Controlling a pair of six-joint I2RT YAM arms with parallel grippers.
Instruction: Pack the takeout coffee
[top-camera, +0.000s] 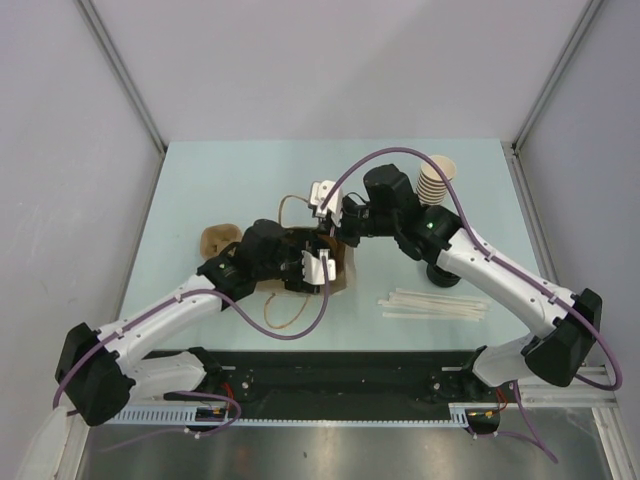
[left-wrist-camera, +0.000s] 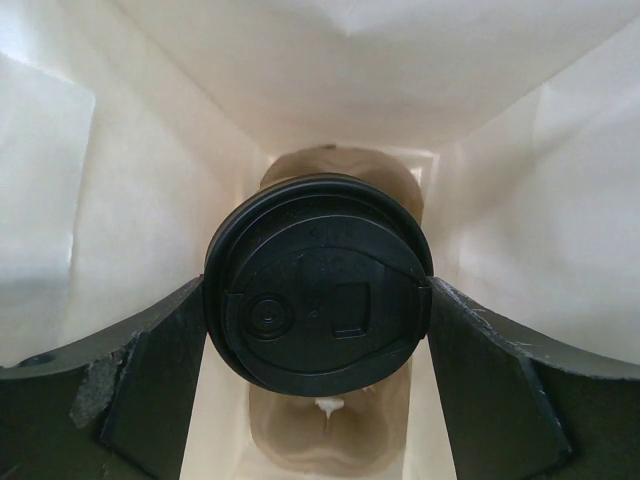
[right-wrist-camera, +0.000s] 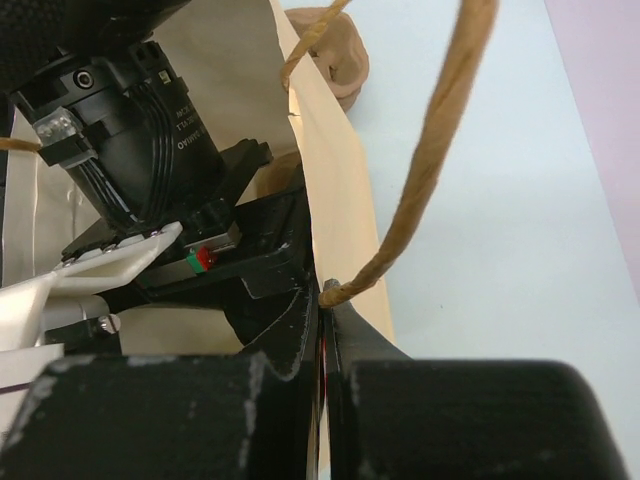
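Mid-table, inside the open paper bag (left-wrist-camera: 350, 80): the takeout coffee (left-wrist-camera: 315, 290), its black lid facing the bag's mouth. I hold it with the left gripper (left-wrist-camera: 318, 322), whose fingers (left-wrist-camera: 160, 380) are spread wide and pressed against opposite sides of the lid. At the bag's far rim, the right gripper (right-wrist-camera: 325, 330) is pinched flat on the paper where the twine handle (right-wrist-camera: 440, 150) joins. Right of the bag: stack of lidless paper cups (top-camera: 437, 180), far; white sticks (top-camera: 435, 305), near.

Left arm (top-camera: 180, 305) and right arm (top-camera: 500, 275) meet at the brown bag (top-camera: 343, 272), cup stack (top-camera: 435, 182) behind.
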